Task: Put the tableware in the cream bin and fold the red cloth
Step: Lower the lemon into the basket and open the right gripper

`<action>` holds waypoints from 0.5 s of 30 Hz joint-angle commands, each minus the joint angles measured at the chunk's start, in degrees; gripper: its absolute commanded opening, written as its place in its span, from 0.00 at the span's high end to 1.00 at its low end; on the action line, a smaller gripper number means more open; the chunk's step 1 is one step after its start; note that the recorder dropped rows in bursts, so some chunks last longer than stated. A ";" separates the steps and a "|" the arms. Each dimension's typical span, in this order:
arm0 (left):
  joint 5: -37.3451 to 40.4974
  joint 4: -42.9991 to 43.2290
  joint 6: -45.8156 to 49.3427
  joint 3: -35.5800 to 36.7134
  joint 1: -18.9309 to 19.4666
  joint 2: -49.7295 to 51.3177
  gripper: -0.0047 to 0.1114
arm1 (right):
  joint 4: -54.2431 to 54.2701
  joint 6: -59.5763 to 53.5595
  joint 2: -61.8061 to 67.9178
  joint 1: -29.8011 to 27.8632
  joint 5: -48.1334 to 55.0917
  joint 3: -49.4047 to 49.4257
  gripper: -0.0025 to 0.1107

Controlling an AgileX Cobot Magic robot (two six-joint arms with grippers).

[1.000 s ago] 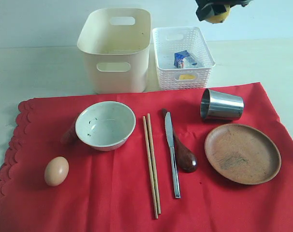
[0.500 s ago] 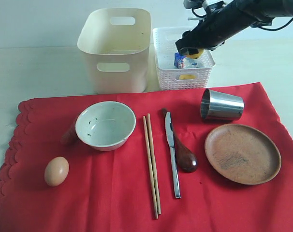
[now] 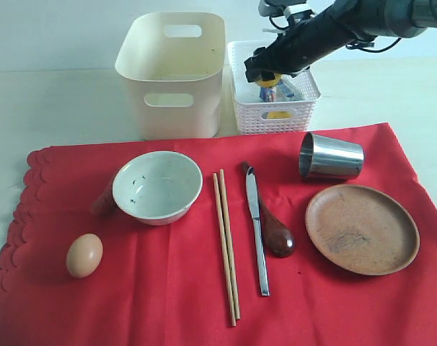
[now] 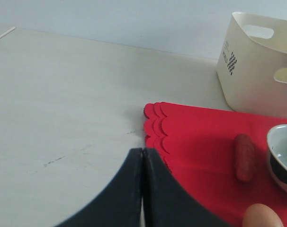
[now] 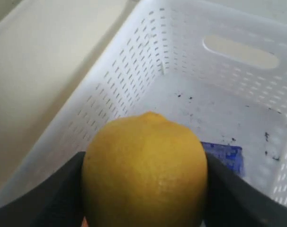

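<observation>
The red cloth point(image 3: 168, 288) lies flat, and on it rest the pale bowl point(image 3: 157, 186), two chopsticks point(image 3: 226, 245), the steel knife point(image 3: 257, 231), the dark wooden spoon point(image 3: 275, 229), the steel cup point(image 3: 330, 156) on its side and the wooden plate point(image 3: 361, 228). Behind the cloth stands the cream bin point(image 3: 174, 76). My right gripper point(image 3: 265, 72) is shut on a lemon point(image 5: 146, 170), just above the white lattice basket point(image 3: 272, 119). In the left wrist view my left gripper point(image 4: 142, 156) is shut and holds nothing, by the cloth's scalloped edge point(image 4: 155, 127); the exterior view does not show it.
An egg point(image 3: 84, 254) lies on the cloth at front left, and a brown sausage point(image 4: 244, 156) sits beside the bowl. The basket holds a blue-white carton point(image 3: 282, 92) and a yellow piece point(image 3: 278, 114). Pale bare table point(image 4: 63, 104) runs left of the cloth.
My right arm has come down and to the left with the lemon, from the view's top edge to just over the white basket. The left gripper stays shut.
</observation>
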 commanded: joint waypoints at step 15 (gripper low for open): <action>-0.65 0.04 -0.20 0.01 -0.24 -0.34 0.96 | 0.24 -0.44 0.41 0.02 1.46 -0.66 0.33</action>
